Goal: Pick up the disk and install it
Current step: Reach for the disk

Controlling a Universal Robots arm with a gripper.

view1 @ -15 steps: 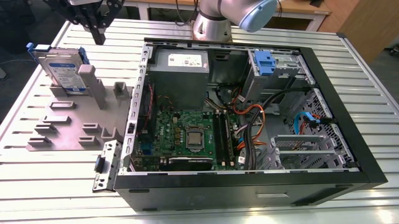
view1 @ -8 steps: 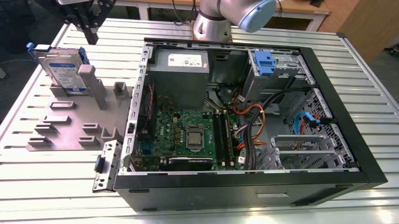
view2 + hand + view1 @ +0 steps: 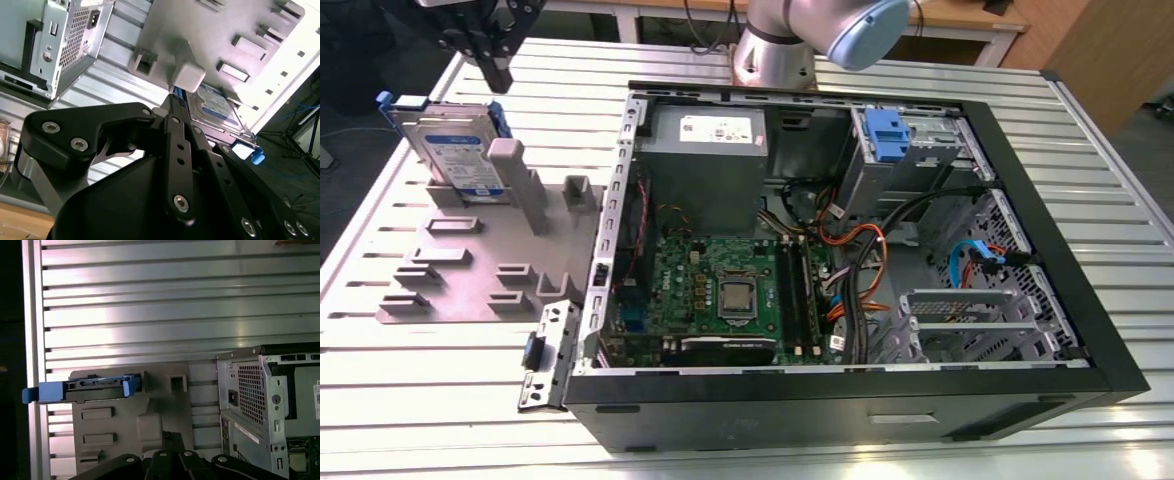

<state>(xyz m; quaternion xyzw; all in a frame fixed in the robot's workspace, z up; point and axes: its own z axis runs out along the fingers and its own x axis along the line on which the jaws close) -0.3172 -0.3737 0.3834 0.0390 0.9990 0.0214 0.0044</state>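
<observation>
We see a slatted aluminium counter (image 3: 1081,160). Directly on it lie a grey moulded holder plate (image 3: 467,290) toward the exterior view's left and an open black computer case (image 3: 827,405) just beside it. The arm's base (image 3: 771,65) stands at the far edge.

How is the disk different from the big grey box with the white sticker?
The disk is thin and stands on edge outside the computer; the box is chunky and sits inside. The disk has blue rails; the box has none. Both are grey rectangles.
</observation>
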